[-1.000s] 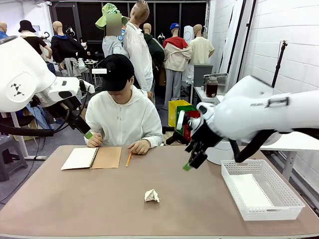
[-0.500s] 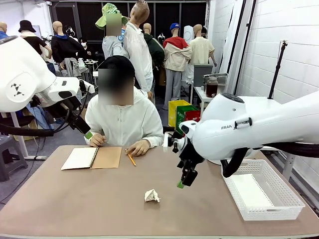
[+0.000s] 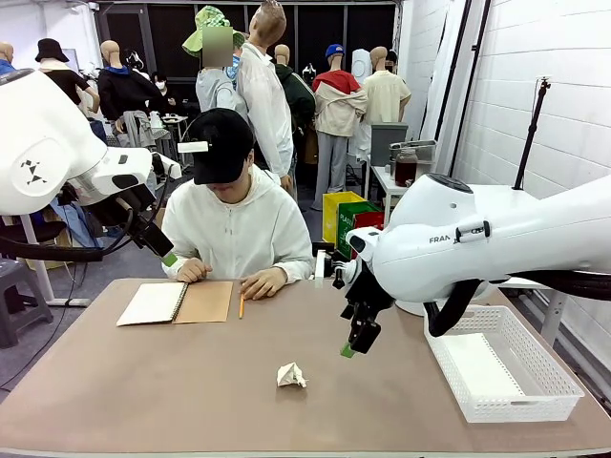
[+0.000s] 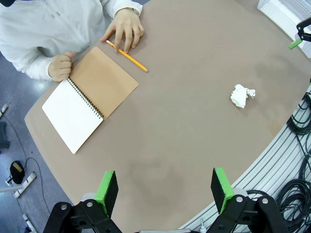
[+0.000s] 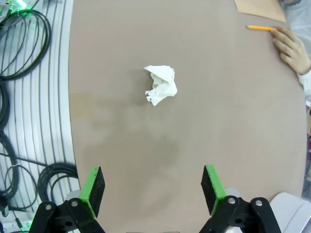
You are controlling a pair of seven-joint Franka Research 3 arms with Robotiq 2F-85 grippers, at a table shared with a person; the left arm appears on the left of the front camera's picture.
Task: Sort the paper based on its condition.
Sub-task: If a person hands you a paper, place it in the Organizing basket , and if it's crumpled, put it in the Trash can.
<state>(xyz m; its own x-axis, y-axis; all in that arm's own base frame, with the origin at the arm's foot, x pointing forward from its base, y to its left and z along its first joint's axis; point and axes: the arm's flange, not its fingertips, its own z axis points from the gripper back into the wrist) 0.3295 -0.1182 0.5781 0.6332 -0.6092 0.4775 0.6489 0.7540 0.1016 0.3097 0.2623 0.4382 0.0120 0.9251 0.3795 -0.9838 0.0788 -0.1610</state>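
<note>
A crumpled ball of white paper (image 3: 291,375) lies on the brown table near the front middle; it also shows in the left wrist view (image 4: 241,95) and the right wrist view (image 5: 160,83). My right gripper (image 3: 353,342) hangs open above the table, a little right of and behind the ball, with nothing between its fingers (image 5: 152,187). My left gripper (image 3: 164,253) is raised at the far left, above the person's hand, open and empty (image 4: 164,187). A flat white sheet seems to lie in the white basket (image 3: 449,348).
The white basket stands at the table's right edge. An open spiral notebook (image 3: 177,302) with a brown cover lies at the far left in front of the person, whose hand rests by a yellow pencil (image 3: 242,305). Cables run below the table's front edge (image 5: 19,43).
My right arm has swung left and down over the table, toward the crumpled paper. The person's hand has shifted the pencil slightly. The left arm has not moved.
</note>
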